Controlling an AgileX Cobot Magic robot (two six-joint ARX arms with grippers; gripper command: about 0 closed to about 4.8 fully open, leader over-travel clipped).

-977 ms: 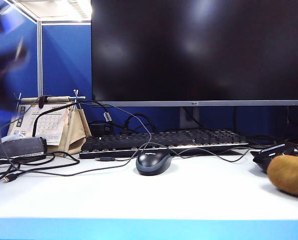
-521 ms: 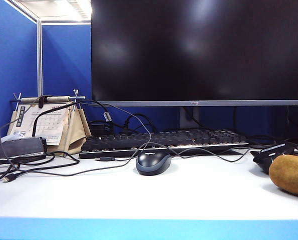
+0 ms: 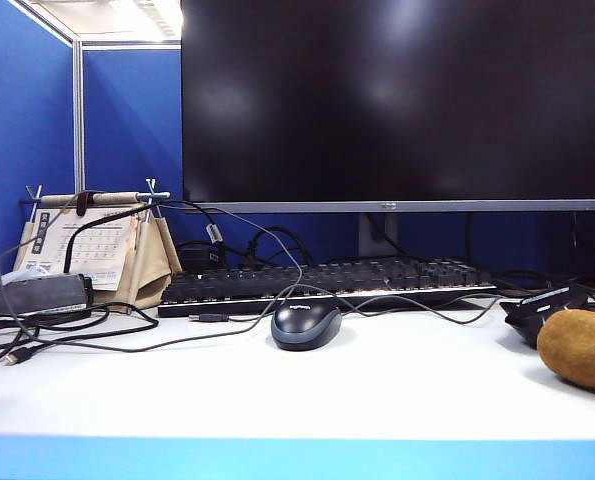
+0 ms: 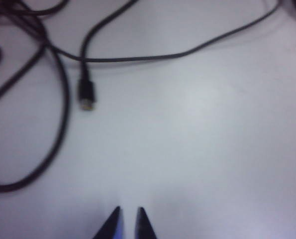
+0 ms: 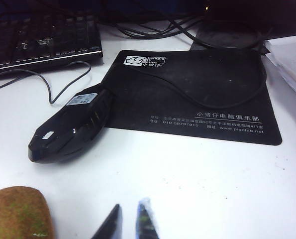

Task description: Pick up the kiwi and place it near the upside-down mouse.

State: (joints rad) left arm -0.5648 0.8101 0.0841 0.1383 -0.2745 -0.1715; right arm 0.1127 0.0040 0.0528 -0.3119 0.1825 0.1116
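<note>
Now kiwi (image 5: 18, 213) on table beside nearly closed right gripper (image 5: 129, 221), untouched.

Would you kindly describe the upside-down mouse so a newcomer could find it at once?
Start at the black rectangular mouse pad right of the black keyboard. The glossy black, angular upside-down mouse overlaps its edge, beside the brown fuzzy kiwi. Unlike the smooth dark dome-shaped mouse, it shows labels and slits.

left gripper (image 4: 126, 224) with two thin dark pointy fingertips, right gripper (image 5: 129, 222) the same, one tip with a pale blue edge
</note>
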